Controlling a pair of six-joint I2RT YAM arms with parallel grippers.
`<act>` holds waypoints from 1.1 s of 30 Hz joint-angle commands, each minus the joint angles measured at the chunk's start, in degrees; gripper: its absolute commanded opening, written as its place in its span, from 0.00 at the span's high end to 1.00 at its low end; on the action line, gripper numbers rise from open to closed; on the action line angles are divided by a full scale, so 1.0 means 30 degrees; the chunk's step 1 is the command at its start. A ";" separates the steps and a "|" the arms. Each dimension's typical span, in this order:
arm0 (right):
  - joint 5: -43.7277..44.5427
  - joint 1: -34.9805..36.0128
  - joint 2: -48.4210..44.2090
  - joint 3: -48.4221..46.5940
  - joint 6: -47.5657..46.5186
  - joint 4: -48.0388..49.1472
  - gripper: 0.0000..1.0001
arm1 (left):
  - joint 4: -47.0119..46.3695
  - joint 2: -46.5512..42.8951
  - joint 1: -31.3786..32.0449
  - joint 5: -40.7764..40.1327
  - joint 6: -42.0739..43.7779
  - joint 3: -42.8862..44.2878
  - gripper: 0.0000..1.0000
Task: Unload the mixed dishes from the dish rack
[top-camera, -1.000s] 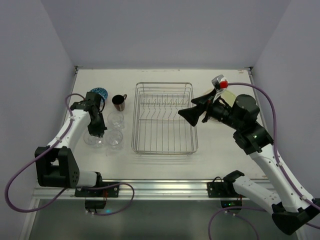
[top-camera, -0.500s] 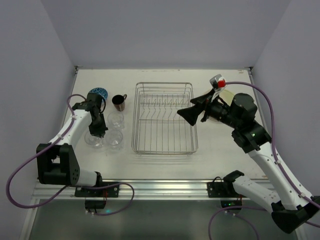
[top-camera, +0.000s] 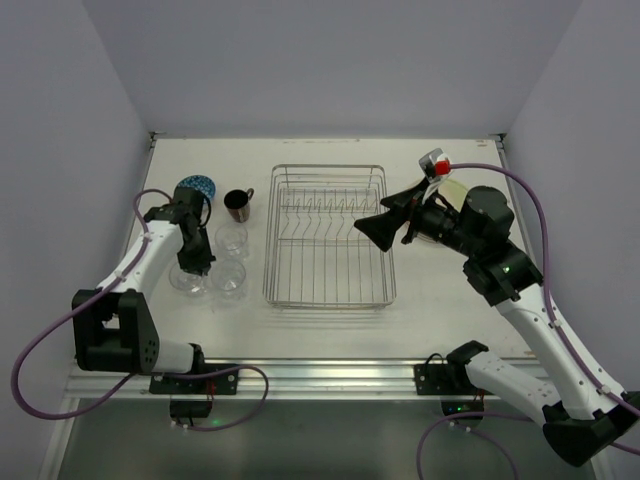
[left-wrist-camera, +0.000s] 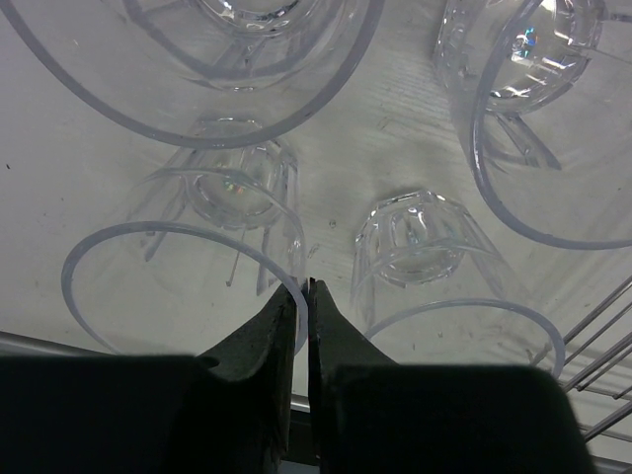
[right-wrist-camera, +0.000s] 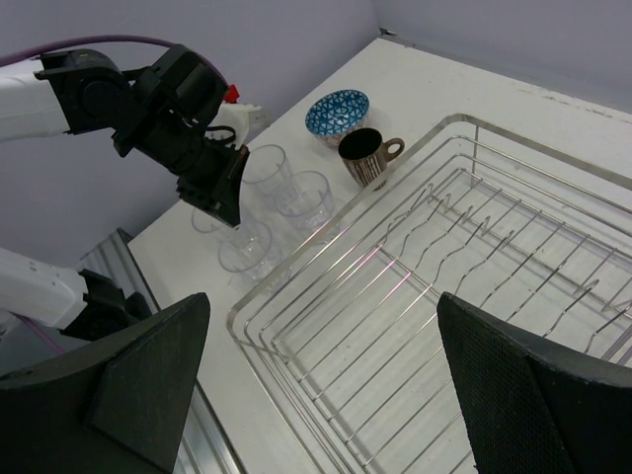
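The dish rack is a silver wire basket with nothing in it. Left of it stand a blue-patterned bowl, a dark mug and several clear glasses. My left gripper points down over the near-left glass. In the left wrist view its jaws stand a hair apart, with that glass's rim between them. My right gripper hovers wide open over the rack's right side, holding nothing. Its fingers frame the rack's wires.
A sliver of a cream plate shows behind the right arm, right of the rack. The bowl, mug and glasses crowd the table's left strip. Walls close in at the left, back and right.
The left arm has shifted slightly over the glasses, and its jaws now show a thin slit. The right arm has barely moved.
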State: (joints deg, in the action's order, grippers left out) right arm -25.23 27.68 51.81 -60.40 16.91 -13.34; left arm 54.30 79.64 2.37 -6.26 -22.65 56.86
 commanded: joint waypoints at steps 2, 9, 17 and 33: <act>-0.0260 -0.0057 0.0073 0.0007 -0.0274 0.0053 0.01 | -0.0143 -0.0647 -0.0117 -0.0081 0.0433 -0.0233 0.90; -0.0319 -0.0057 0.0044 0.0036 -0.0274 0.0053 0.01 | 0.0092 -0.1057 -0.0087 -0.0432 0.0169 -0.0379 0.89; -0.0436 -0.0058 0.0014 0.0066 -0.0245 0.0053 0.01 | 0.0238 -0.1174 -0.0029 -0.0491 0.0081 -0.0292 0.81; 0.3013 -0.0028 -0.0161 -0.0547 0.0338 -0.1145 0.01 | 0.0182 -0.5447 -0.0029 -0.1780 0.0753 0.2226 0.00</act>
State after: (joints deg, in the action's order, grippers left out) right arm -22.87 27.68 51.77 -60.40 17.02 -14.55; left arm 55.81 68.20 2.37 -10.07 -22.41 59.29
